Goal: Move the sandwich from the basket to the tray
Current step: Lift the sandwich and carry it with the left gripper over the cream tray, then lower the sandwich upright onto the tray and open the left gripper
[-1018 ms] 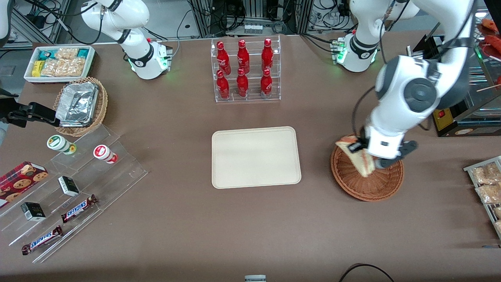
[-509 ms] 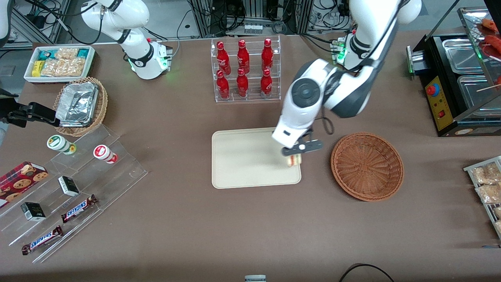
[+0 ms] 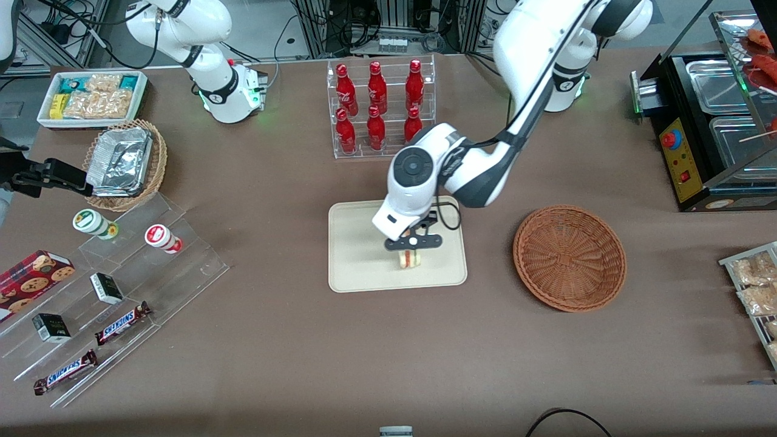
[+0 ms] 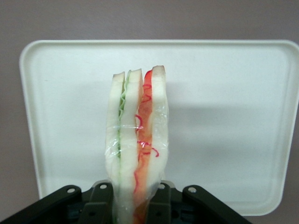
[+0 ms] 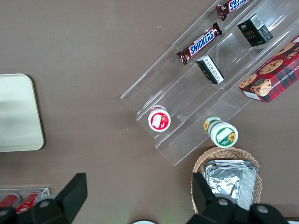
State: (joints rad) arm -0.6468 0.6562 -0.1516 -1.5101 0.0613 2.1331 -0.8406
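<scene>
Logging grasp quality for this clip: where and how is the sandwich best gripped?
Across its flat bread faces, near one end, coming from above, as the gripper does now over the tray. The sandwich stands on edge with layers vertical, so fingers squeeze the slices together rather than prying them apart.

I'm working in a robotics lab dressed up as a snack shop. My brown bench carries shop stock: a clear rack of red cola bottles, stepped acrylic shelves with Snickers bars and a cookie box, a white bin of snack packets, and a hot-food warmer. At the bench's edge farthest from the front camera, metal frames hung with loose cables give the lab away.
</scene>
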